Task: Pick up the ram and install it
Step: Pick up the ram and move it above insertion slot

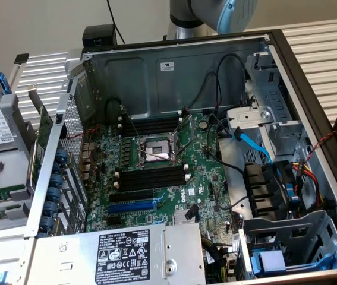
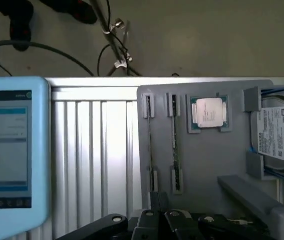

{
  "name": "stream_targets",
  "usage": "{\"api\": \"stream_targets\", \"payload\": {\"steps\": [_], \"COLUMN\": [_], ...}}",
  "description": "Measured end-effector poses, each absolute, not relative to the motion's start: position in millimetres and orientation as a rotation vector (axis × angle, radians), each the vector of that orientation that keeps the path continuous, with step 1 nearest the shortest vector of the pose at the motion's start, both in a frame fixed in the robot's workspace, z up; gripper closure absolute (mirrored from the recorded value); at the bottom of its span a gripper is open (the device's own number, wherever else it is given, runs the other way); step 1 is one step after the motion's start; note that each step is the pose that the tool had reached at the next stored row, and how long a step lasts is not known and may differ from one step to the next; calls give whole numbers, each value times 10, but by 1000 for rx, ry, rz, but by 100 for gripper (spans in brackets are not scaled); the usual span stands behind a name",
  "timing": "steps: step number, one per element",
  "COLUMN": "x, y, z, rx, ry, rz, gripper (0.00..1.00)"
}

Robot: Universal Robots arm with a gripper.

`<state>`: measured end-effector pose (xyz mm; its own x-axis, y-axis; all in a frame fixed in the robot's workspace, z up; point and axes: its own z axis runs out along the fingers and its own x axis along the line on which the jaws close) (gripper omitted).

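Arm (image 1: 216, 15) standing behind the open computer case (image 1: 174, 77), closed hand (image 2: 159, 207) hovering empty over the grey tray (image 2: 212, 160), near the ram (image 2: 174, 145) sitting on edge in its clips.

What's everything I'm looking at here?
computer case: one, grey, open, centre of the exterior view
motherboard: one, green, inside the case
memory sockets: several, black, on the motherboard
expansion slot: one, blue, on the motherboard
power supply: one, silver, inside the case
tray: one, grey, outside the case at the exterior view's left
ram: two, dark green, on edge in the tray
processor: one, silver, in the tray
hard drive: one, silver, in the tray
arm: one, grey and blue, behind the case
gripper: one, black, shut, above the tray
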<state>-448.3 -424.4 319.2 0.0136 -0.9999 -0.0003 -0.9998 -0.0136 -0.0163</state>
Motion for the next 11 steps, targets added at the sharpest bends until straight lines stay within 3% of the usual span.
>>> {"api": "stream_targets", "payload": {"steps": [3,5,6,9,11], "x": [-4511,-4533,-4540,-4549,-4551], "y": [-4244,-4244,-4244,-4243,-4242], "z": [3139,3101,3082,3027,2991], "rx": [-2259,-2274,-2281,-2300,-2311], "ry": [2164,2145,2137,2116,2104], "rz": [-15,-13,-12,-11,-11], "gripper": [88,76,76,64,64]}}
